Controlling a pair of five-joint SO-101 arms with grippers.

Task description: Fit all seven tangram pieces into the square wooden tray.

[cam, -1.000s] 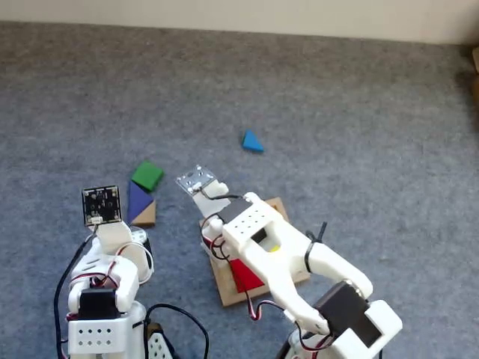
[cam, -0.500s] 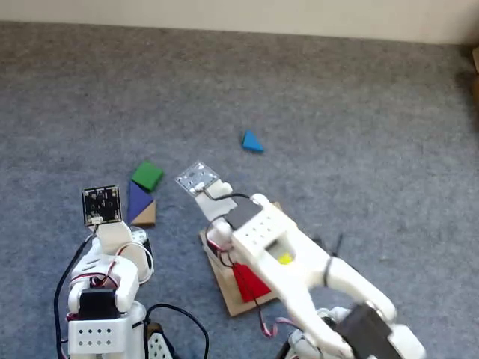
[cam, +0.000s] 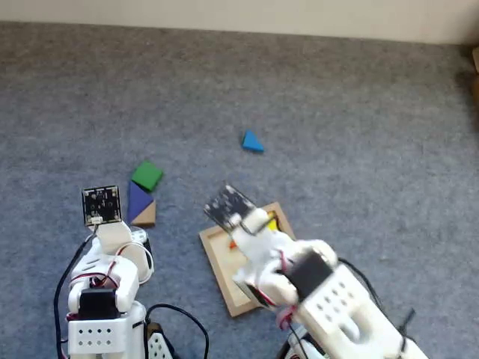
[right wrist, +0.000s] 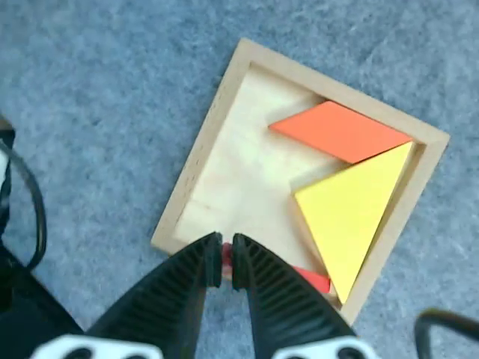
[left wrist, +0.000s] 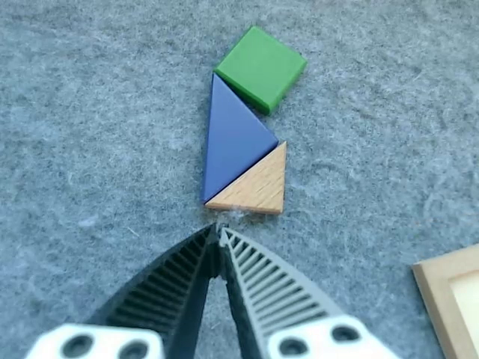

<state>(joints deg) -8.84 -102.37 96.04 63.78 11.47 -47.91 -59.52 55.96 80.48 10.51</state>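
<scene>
The square wooden tray (right wrist: 200, 153) holds an orange parallelogram (right wrist: 340, 131), a yellow large triangle (right wrist: 355, 206) and a red piece (right wrist: 310, 280) partly hidden under my fingers. My right gripper (right wrist: 227, 250) hangs shut above the tray's near corner, a sliver of red showing in the slit. My left gripper (left wrist: 219, 232) is shut, its tips just short of a wooden triangle (left wrist: 257, 187), which touches a dark blue triangle (left wrist: 233, 142) that touches a green square (left wrist: 261, 69). A small blue triangle (cam: 252, 141) lies alone farther out on the carpet.
Everything rests on grey carpet (cam: 359, 112). The right arm (cam: 329, 299) covers much of the tray (cam: 218, 262) in the high view. A tray corner (left wrist: 449, 288) shows beside the left gripper. Open carpet lies beyond the pieces.
The right arm has drawn back and turned, bringing its wrist from the tray's far-left edge to above the tray. The left arm and the loose pieces have stayed put.
</scene>
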